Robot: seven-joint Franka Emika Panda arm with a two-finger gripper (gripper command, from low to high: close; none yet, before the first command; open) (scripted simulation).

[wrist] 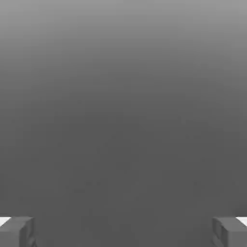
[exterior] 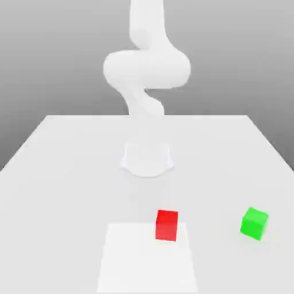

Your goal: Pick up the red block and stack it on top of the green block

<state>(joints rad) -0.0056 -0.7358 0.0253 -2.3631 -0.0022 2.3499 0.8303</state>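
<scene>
The gripper (wrist: 124,232) is in the open state: in the hand view its two fingers (wrist: 18,232) stand wide apart, one near each side edge of the frame, with a broad gap between them. No object is clamped in this gap, and neither fingertip touches a block. Behind the fingers, the hand view presents a plain grey background, paler toward one edge. The red block (exterior: 166,225) rests on the pale table (exterior: 74,195), in the front part of the exterior view. It sits at the far edge of a bright white rectangular area (exterior: 146,261), toward that area's corner on the exterior view's right. The green block (exterior: 254,223) rests on the table separately, well apart from the red block toward the exterior view's right, and is turned at an angle to it. The two blocks are not in contact and not stacked; the top face of the green block is bare. The white arm (exterior: 147,69) rises from its base (exterior: 147,159), which stands on the table behind both blocks, and extends up out of the exterior view's top edge.
</scene>
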